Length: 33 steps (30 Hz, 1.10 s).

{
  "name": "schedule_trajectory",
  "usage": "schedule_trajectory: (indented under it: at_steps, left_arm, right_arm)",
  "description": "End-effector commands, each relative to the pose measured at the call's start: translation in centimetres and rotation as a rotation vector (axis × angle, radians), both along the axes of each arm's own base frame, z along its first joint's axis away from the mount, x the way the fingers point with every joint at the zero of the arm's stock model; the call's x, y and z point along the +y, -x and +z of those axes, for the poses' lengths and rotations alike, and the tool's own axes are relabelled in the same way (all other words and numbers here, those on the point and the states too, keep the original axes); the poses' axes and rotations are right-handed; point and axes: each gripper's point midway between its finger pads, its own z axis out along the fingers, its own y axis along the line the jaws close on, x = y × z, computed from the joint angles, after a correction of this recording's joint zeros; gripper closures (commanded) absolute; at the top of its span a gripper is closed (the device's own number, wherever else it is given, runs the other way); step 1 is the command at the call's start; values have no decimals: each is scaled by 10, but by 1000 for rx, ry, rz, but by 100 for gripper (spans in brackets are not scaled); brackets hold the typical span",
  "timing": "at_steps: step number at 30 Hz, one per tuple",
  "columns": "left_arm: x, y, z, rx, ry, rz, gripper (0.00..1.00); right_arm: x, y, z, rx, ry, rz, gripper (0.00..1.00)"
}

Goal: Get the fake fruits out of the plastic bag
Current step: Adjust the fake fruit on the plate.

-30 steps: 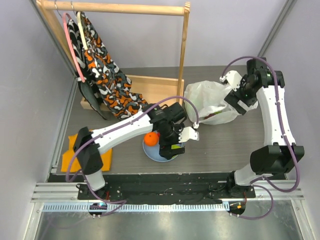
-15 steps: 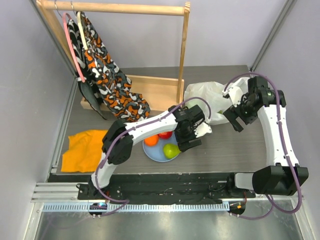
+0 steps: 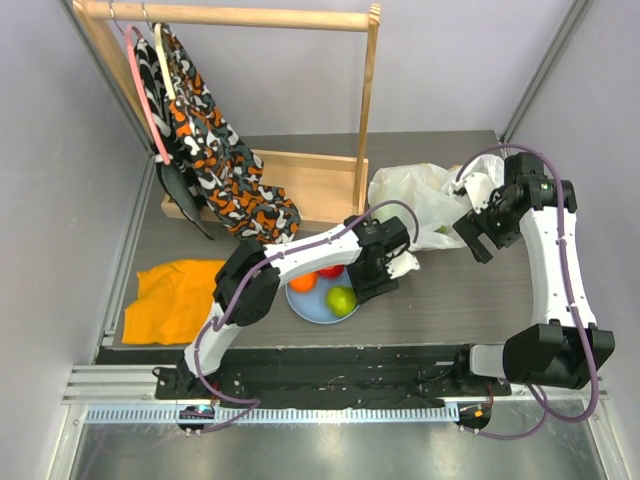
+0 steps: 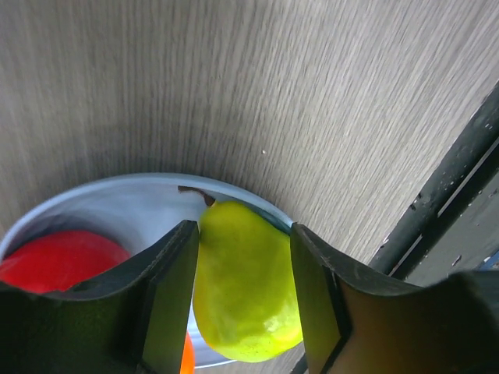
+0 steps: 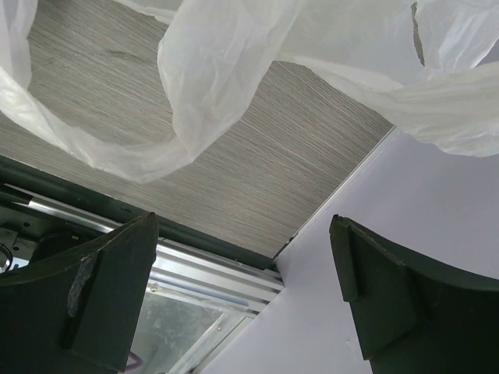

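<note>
A green pear (image 3: 342, 299) lies on the light-blue plate (image 3: 315, 308) beside a red apple (image 3: 330, 271) and an orange (image 3: 303, 282). My left gripper (image 3: 365, 285) hovers at the plate's right edge. In the left wrist view the pear (image 4: 242, 280) shows between its half-spread fingers (image 4: 168, 273), with the gripper (image 4: 242, 230) open and gripping nothing. The white plastic bag (image 3: 420, 195) lies crumpled at the back right, and something green (image 3: 441, 232) shows at its near edge. My right gripper (image 3: 480, 240) hangs wide open just right of the bag (image 5: 218, 86) and is empty (image 5: 242, 222).
A wooden clothes rack (image 3: 365, 110) with a patterned garment (image 3: 215, 165) stands at the back left. A folded orange cloth (image 3: 175, 298) lies at the front left. The right wall (image 5: 374, 312) is close to my right gripper.
My left gripper has lowered at the plate's right edge and its jaws have narrowed; the pear and red apple now show on the plate. My right arm has drawn back from the bag.
</note>
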Motion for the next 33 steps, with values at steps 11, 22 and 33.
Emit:
schedule_trajectory:
  at_steps: [11, 22, 33]
  left_arm:
    - [27, 2, 9, -35, -86, 49, 37]
    - [51, 19, 18, 46, -197, 11, 48]
    - [55, 29, 11, 119, -262, -25, 35]
  right_arm:
    - [1, -15, -7, 13, -39, -5, 0]
    - [4, -15, -16, 37, -57, -8, 0]
    - [1, -15, -10, 29, -44, -11, 0]
